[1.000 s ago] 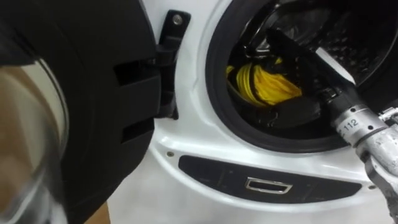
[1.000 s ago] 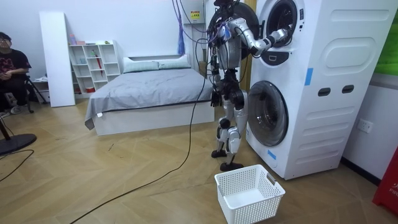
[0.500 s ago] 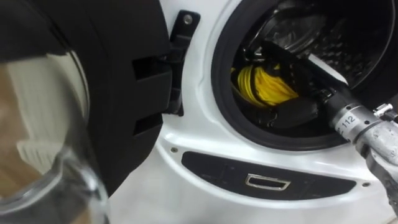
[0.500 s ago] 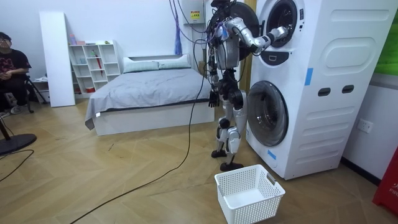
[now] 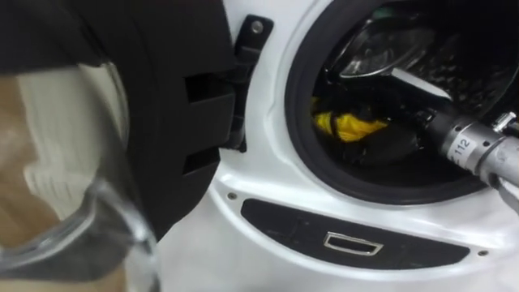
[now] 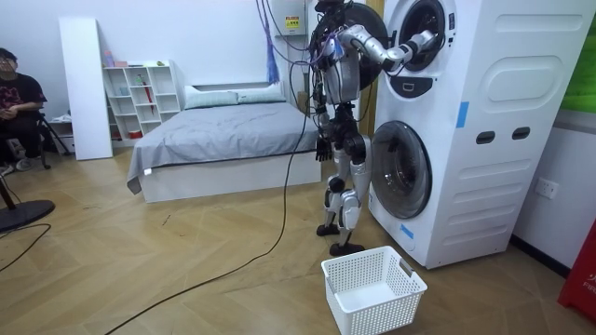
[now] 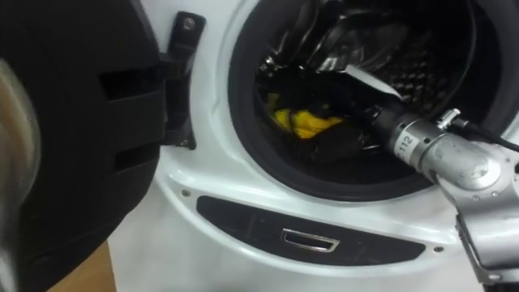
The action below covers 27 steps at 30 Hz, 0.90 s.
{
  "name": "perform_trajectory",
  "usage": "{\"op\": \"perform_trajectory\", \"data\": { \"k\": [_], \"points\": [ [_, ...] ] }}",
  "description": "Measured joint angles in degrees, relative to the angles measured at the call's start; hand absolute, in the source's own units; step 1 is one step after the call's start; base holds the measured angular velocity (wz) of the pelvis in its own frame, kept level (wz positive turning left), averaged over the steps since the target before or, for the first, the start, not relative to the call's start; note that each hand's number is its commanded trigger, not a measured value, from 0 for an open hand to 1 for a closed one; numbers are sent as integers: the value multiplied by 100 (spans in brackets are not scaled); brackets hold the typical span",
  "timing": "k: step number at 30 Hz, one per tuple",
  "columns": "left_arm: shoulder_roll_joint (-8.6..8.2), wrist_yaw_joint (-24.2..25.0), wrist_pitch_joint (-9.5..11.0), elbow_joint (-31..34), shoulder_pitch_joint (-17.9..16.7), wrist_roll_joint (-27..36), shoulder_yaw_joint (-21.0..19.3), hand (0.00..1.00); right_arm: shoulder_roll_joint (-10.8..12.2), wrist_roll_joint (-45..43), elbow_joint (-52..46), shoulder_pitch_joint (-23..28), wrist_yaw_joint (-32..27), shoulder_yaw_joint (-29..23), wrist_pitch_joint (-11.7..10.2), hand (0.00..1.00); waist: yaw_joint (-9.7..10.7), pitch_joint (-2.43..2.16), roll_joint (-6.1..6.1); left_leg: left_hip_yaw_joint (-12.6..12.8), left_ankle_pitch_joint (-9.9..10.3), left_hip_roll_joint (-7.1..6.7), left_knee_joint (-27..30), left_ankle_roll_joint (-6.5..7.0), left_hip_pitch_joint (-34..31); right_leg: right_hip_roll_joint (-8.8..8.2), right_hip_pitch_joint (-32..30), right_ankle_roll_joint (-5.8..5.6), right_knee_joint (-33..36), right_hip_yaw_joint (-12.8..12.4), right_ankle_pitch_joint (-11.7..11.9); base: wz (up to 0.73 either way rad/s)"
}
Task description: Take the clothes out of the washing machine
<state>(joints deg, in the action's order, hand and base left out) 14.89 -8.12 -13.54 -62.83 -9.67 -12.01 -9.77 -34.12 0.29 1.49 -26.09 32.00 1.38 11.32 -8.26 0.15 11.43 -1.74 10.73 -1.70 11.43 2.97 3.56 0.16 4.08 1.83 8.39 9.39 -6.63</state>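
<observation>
A yellow cloth (image 5: 349, 126) lies at the bottom front of the upper machine's drum (image 5: 454, 73), just inside the dark rubber door seal (image 5: 300, 122). My right hand (image 5: 391, 143) is black and reaches into the drum from the right, its silver wrist at the opening. Its fingers bend down over the cloth and cover most of it, also seen in the right eye view around the yellow cloth (image 7: 304, 122). In the room view I stand close against the stacked machines with my right arm (image 6: 396, 54) raised into the upper one. My left hand (image 6: 321, 147) hangs at my side.
The upper machine's open door (image 5: 162, 97), black with a glass bowl, stands close on my left. A white laundry basket (image 6: 372, 290) sits on the floor by my feet. The lower machine's door (image 6: 402, 169) is closed. A bed (image 6: 223, 130) and a seated person (image 6: 14, 102) are behind.
My right hand's fingers were stretched out above the yellow cloth; they have curled down onto it, so less yellow shows. The eye view has shifted a little.
</observation>
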Motion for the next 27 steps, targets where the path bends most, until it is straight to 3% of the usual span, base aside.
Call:
{"op": "perform_trajectory", "data": {
  "k": [17,20,25,27],
  "points": [
    [32,-35,-16,108,123,0,321,0,-72,-164,-215,-94,-64,87,134,100,-1,-3,-63,-11,27,9,-10,-23,12,42,56,15,-54,-115,14,-1],
    [29,-21,20,160,117,-4,320,0,-70,-526,-458,-91,-57,136,133,100,6,33,-126,-7,27,9,-12,-24,9,43,50,16,-55,-126,13,0],
    [26,-19,29,263,5,0,313,0,-80,-867,-1174,-31,-51,151,378,100,7,2,-206,24,12,11,-90,-36,-29,42,-114,30,-17,-149,-7,-7],
    [22,-31,48,260,2,-3,313,0,-110,-967,-1426,54,-56,140,382,100,14,-17,-199,46,9,30,-93,-42,-22,55,-120,41,-17,-147,-12,-6]
  ]
}}
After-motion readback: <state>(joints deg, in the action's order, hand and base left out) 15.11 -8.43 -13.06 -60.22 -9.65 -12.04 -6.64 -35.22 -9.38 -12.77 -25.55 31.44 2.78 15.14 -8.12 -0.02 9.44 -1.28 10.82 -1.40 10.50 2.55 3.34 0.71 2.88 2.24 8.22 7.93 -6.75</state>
